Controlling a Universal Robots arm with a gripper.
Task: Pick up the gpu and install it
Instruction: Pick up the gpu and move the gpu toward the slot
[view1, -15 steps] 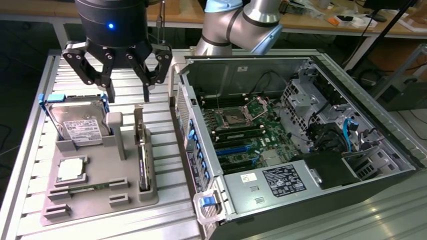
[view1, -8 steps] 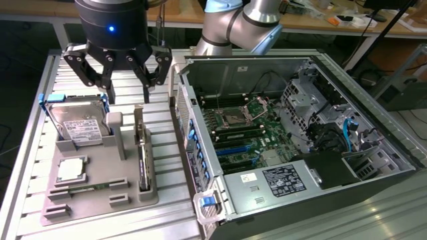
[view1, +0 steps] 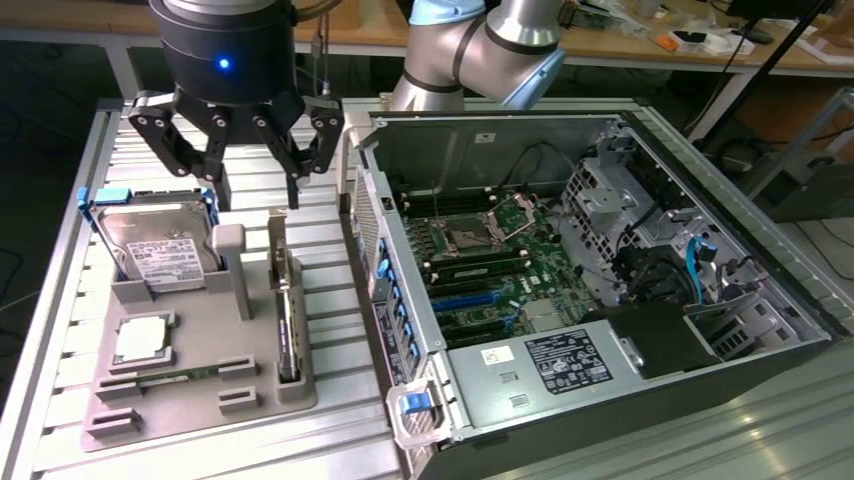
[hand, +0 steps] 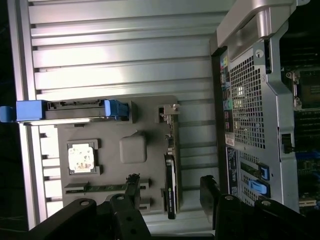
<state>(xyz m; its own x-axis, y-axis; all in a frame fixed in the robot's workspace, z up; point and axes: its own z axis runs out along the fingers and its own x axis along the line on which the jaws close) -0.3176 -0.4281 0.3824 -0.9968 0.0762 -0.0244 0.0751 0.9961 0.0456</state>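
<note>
Main risk from here: coming down off-centre and landing a fingertip (view1: 296, 185) on the top edge of the gpu (view1: 284, 310) (hand: 170, 170) instead of straddling it, with so thin a board standing on edge and little room either side. Also possible: bumping the raised post (view1: 230, 265) in the middle of the tray (view1: 187, 395) (hand: 110, 130), or the hard drive (view1: 160, 255) racked on the tray's opposite side, with fingers spread this wide. Shallow or skewed pinch likely to tilt the gpu in its slot, or to let it slip on lifting. Crooked pull out of a snug slot likely to drag the whole tray along. State of the gripper (view1: 256, 190) (hand: 170, 185): fully spread, gripping nothing, touching nothing. As for the gpu: parked upright on its long edge in the narrow slot along the tray's side toward the exterior view's right, metal bracket (hand: 170, 114) at the tray end below the gripper. Hanging above that end of the tray, apart from the gpu; in the wrist view, gpu lined up between the 2 fingertips, so roughly centred by eye. Not yet picked up.
</note>
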